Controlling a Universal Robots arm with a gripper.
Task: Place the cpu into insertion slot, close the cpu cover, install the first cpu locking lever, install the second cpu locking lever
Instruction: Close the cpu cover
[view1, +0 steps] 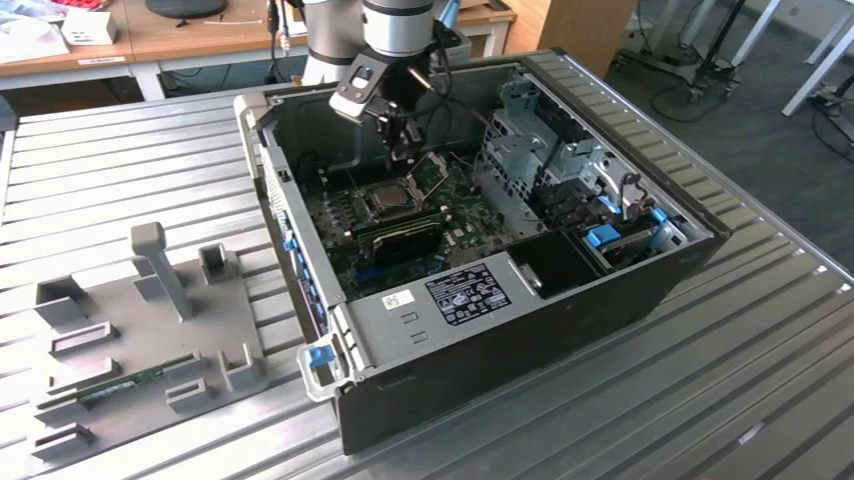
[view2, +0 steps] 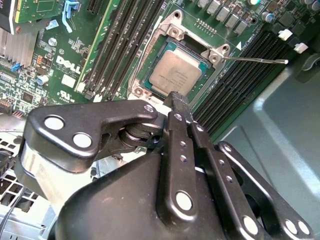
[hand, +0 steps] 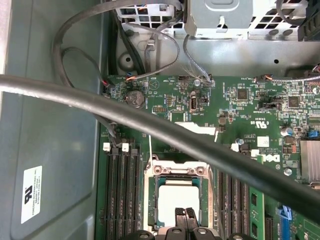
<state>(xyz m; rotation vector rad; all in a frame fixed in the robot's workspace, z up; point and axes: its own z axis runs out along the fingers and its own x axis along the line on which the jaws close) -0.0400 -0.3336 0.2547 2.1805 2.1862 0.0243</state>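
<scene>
CPU (view2: 176, 74) is seated in the slot (view2: 171, 30), metal top exposed. Pincer (view2: 176, 98) is held just over its edge, fingers together, nothing clamped.

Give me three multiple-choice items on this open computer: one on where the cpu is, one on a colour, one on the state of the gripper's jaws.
1. Where does the cpu lie?
A. in the insertion slot
B. loose, away from the board
C. between the jaws

2. What colour is the circuit board around the slot?
A. red
B. green
C. white

3. How do the jaws of the gripper stand?
A. wide open
B. shut on the cpu
C. shut, holding nothing

Answers:
1 A: in both wrist views the silvery chip sits inside the slot's metal rim.
2 B: green board shows all round the slot.
3 C: in the first wrist view the two fingertips lie side by side near the cpu with nothing between them.
</scene>
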